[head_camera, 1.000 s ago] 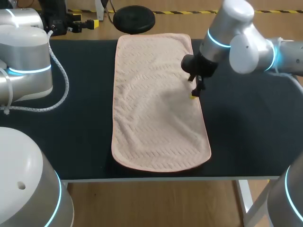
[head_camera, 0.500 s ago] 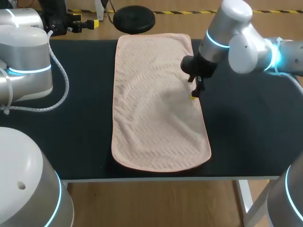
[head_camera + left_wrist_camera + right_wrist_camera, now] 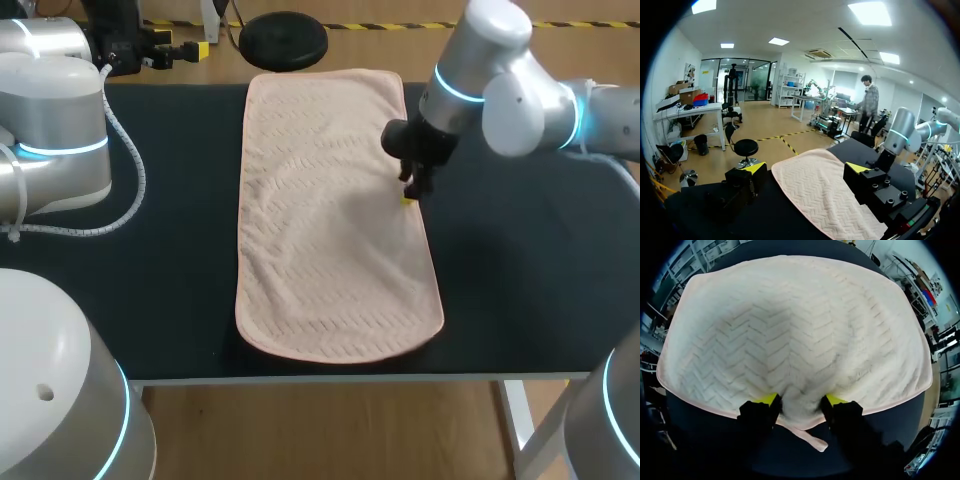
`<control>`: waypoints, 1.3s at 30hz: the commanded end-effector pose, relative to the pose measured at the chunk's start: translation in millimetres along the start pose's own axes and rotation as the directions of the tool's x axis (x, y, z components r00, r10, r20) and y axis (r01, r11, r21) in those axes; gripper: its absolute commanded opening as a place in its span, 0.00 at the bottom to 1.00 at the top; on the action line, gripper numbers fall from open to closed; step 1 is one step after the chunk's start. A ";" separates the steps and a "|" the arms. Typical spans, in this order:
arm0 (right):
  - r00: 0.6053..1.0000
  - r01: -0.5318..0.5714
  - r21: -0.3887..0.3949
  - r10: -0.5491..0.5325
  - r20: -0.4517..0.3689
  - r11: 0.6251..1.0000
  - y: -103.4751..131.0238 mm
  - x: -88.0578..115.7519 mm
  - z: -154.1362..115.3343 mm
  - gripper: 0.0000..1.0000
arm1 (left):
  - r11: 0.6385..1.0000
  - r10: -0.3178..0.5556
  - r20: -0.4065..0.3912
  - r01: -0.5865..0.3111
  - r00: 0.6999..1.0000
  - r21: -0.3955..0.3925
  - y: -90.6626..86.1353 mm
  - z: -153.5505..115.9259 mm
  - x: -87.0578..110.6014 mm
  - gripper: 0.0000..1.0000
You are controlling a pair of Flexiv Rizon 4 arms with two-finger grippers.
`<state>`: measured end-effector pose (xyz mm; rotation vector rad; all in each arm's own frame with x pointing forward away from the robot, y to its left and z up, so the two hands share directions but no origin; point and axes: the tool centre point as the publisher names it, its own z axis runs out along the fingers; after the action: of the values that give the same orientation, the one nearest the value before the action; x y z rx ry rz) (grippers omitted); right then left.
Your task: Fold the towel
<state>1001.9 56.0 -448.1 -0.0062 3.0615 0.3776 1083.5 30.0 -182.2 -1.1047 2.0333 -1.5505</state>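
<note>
Pale pink chevron-quilted towel [image 3: 330, 220] lying flat — right gripper [image 3: 799, 402] clamping its long edge for fold-over; left gripper [image 3: 805, 168] idling, fingers apart.

Edge of towel [image 3: 790, 330] — a bunched fold (small tab [image 3: 812, 440] trailing) — between yellow-tipped fingers [image 3: 767, 400]

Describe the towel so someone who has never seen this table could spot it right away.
Find the black table; lying flat along its middle, from the far edge almost to the near one, is the towel, a long pale pink cloth with rounded corners and a chevron weave. It is the only cloth on the dark top, and the right gripper pinches its right-hand edge.
</note>
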 end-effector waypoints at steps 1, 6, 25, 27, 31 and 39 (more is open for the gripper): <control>1.000 0.004 0.001 -0.004 0.017 1.000 -2.3 -0.8 -0.4 0.00 | 1.000 0.000 0.000 0.000 1.000 0.000 0.0 0.0 0.0 1.00; 0.999 0.006 -0.002 -0.006 0.045 1.000 -0.8 -0.3 -15.1 0.00 | 1.000 0.000 0.000 0.000 1.000 0.000 0.0 0.0 0.0 1.00; 0.993 0.034 -0.050 -0.028 0.115 0.998 13.9 0.0 -92.9 0.00 | 1.000 0.000 0.000 0.000 1.000 0.000 0.0 0.0 0.0 1.00; 0.993 0.039 -0.058 -0.032 0.118 0.998 15.6 -1.3 -101.3 0.00 | 1.000 0.000 0.000 0.000 1.000 0.000 0.0 0.0 0.0 1.00; 0.991 0.050 -0.073 -0.041 0.125 0.996 19.1 -3.0 -120.3 0.00 | 1.000 0.000 0.000 0.000 1.000 0.000 0.0 0.0 0.0 1.00; 0.980 0.098 -0.087 -0.081 0.181 0.991 27.8 -6.2 -159.8 0.00 | 1.000 0.000 0.000 0.000 1.000 0.000 0.0 0.0 0.0 1.00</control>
<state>1008.4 51.4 -305.8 -0.1027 2.8577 0.4958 1083.5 30.0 -182.2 -1.1048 2.0333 -1.5504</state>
